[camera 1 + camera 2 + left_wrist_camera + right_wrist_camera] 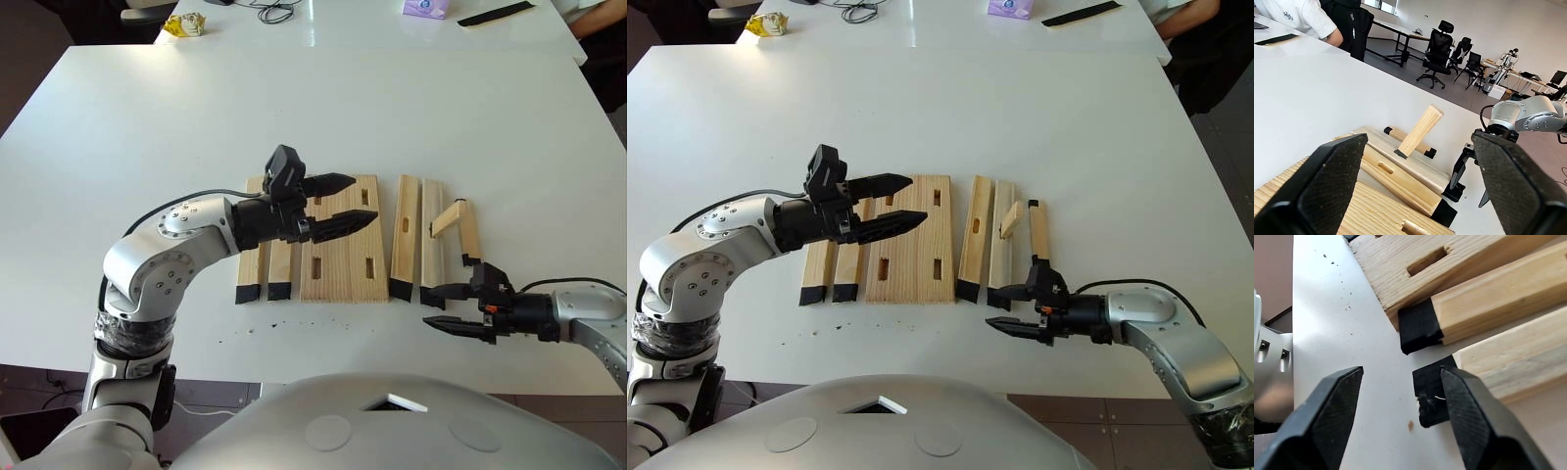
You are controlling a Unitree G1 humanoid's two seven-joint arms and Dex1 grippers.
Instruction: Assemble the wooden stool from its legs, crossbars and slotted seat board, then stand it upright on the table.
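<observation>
**Near edge, right side.** The right claw (438, 305) sits low over the bench (196, 127), jaws spread wide and holding nothing. In the right wrist view, the black cap (1431, 390) on the outermost right leg (432, 245) lies between the fingers, close to one pad. No contact can be confirmed.

**Middle of the bench.** The parts lie flat in a row, long sides running near to far.
- The slotted seat board (343, 257) is in the centre.
- Two left legs (266, 262) lie against its left side.
- The inner right leg (404, 235) is just beside its right side, with the outermost leg next to that.

The left claw (361, 199) hovers over the far half of the board, jaws well apart and empty.

**Far right of the row.** One crossbar (1420, 129) stands tilted out of the outermost leg. A second short bar (470, 231) lies flat beside it.

**Handling assessment.**
- All pieces look like rigid, light, smooth softwood. None appears fragile, though any could slide on the glossy bench top when pushed.
- The legs are best gripped across their narrow width on bare wood near mid-length, rather than at the capped tip, where the piece would pivot.
- The board looks too broad to span, so grip it by an edge through its thickness.
- The seated crossbar may be loose, so lifting its leg risks shedding it.
</observation>
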